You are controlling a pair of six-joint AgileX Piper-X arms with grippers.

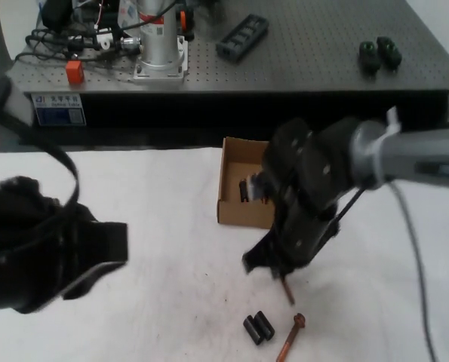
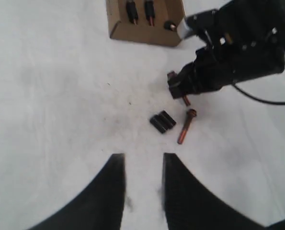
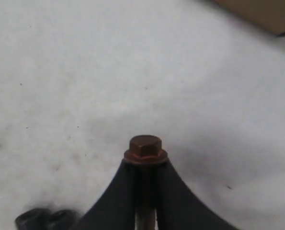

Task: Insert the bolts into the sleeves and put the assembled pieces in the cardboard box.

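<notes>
Step in hand: bolt picked, insertion pending. Right tool [image 3: 144,167] is clamped on 1 bolt [image 3: 144,147], head just beyond the fingertips, low over the counter [image 1: 149,226] near the 2 sleeves [image 2: 162,121]. Spare bolt [image 2: 186,126] lies just beside them. Left tool [image 2: 142,159] is open, gripping nothing, back from the sleeves. Box [image 2: 142,34] holds finished pieces. Next, my guess: left lifts 1 sleeve, axes must line up. Counter cover is white, smudged. Behind it, a perforated metal bench [image 1: 307,53] with cables.
</notes>
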